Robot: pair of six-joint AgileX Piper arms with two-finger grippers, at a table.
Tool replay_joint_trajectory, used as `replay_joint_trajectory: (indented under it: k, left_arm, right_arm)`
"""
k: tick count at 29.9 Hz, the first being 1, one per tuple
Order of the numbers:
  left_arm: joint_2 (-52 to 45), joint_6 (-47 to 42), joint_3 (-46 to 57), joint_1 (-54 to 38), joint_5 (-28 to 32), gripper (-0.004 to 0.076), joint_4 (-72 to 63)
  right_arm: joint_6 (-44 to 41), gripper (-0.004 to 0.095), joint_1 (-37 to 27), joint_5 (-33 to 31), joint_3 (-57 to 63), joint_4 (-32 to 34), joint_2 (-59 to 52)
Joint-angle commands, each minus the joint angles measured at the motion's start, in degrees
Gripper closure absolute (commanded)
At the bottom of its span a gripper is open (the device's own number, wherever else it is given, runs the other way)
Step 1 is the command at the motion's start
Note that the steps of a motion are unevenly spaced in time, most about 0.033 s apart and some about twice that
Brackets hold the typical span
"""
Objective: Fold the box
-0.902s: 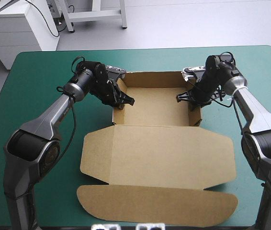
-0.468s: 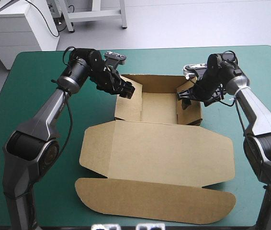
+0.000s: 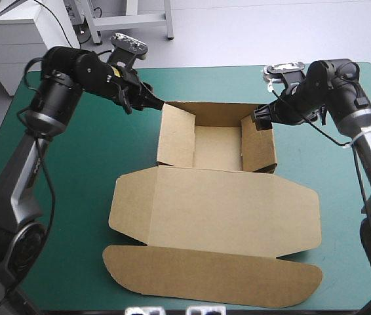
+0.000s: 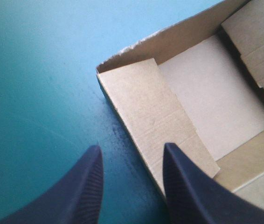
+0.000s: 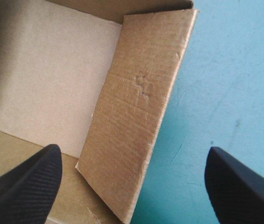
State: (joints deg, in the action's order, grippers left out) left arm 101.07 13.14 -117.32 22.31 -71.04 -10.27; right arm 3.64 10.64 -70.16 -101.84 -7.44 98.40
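The brown box (image 3: 217, 209) lies mid-table as an open tray with its far, left and right walls raised. Its lid is flat toward the near edge. Both side walls lean inward over the tray floor (image 3: 217, 146). My left gripper (image 3: 153, 102) hovers open just outside the tray's far-left corner. In the left wrist view its black fingers (image 4: 133, 148) stand apart above the teal-green cover beside the left wall (image 4: 157, 123). My right gripper (image 3: 261, 118) is open at the far end of the right wall. That wall (image 5: 139, 107) lies between its wide-spread fingers (image 5: 132, 150) without touching them.
The lid's rounded tuck flap (image 3: 212, 279) reaches close to the table's near edge. Teal-green cover (image 3: 67, 164) shows on both sides of the box and in a strip beyond its far wall.
Both side walls tipped further inward. My left gripper drew back up and out past the far-left corner. My right gripper rose and opened at the right wall's far end.
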Motion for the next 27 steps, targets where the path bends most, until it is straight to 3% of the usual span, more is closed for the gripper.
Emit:
replay_joint_trajectory:
  k: [1,8,13,27]
  left_arm:
    - [-7.6,2.5,-1.9,0.1,-2.7,0.0552,-1.2]
    - [-17.4,3.4,0.5,0.1,-2.8,0.0729,5.5]
    - [-24.7,3.4,10.7,0.1,-2.8,0.0732,9.5]
    - [-42.6,0.3,55.5,0.1,-0.2,0.0732,12.2]
  right_arm:
    - [0.5,0.0145,-0.3,2.2,-1.7,0.1,-4.2]
    - [0.2,0.0146,-0.3,2.4,-1.7,1.1,-3.6]
    - [0.2,0.0146,-0.3,3.0,-1.7,1.1,-2.2]
    - [-0.1,0.0167,-0.3,3.0,-1.7,0.7,5.0]
